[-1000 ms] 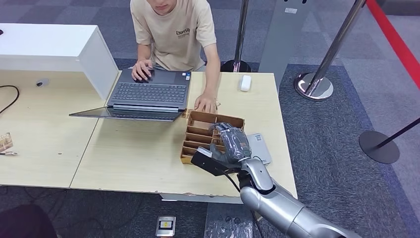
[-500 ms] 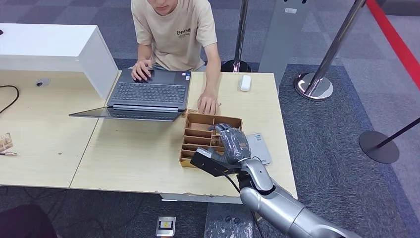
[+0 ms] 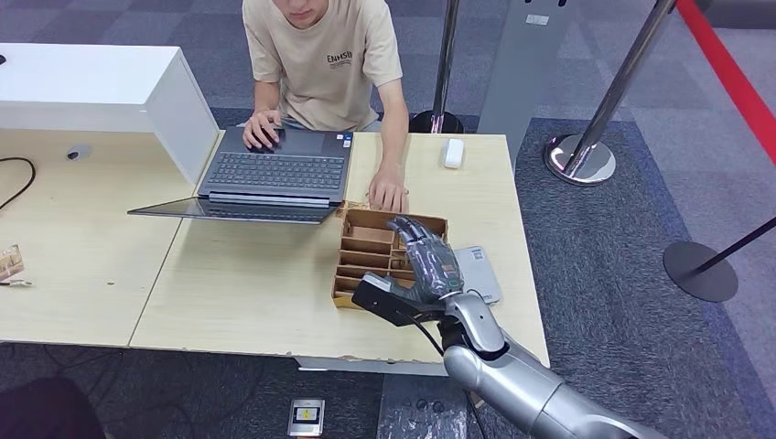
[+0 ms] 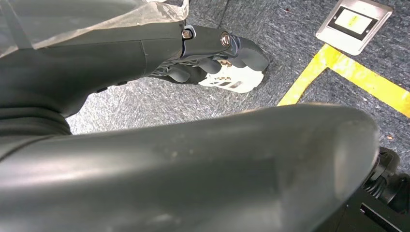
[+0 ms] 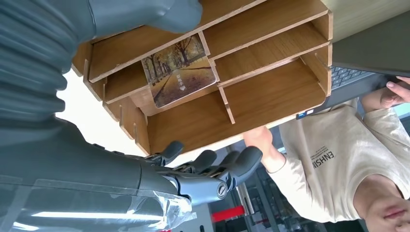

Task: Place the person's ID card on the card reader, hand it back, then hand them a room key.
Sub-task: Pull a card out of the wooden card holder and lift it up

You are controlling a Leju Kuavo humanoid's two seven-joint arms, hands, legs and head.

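My right hand (image 3: 428,265) hovers over the right side of a wooden organizer box (image 3: 364,245) on the table, fingers stretched out and apart, holding nothing. In the right wrist view the thumb (image 5: 145,14) and fingers (image 5: 212,166) frame the box (image 5: 270,92). A room key card (image 5: 179,70) printed with an autumn tree avenue lies in one of the box's compartments. A flat grey card reader (image 3: 482,274) sits just right of the box. The person's hand (image 3: 388,194) rests on the table behind the box. My left hand (image 4: 217,46) hangs low over the carpet, holding nothing.
An open laptop (image 3: 274,169) lies left of the box, with the person's other hand on it. A small white device (image 3: 453,152) sits at the table's far edge. A white counter block (image 3: 91,87) stands at the back left. Stanchion posts (image 3: 586,155) stand right of the table.
My right hand's fingers have uncurled and now reach out over the organizer box. The person's hand behind the box has shifted slightly.
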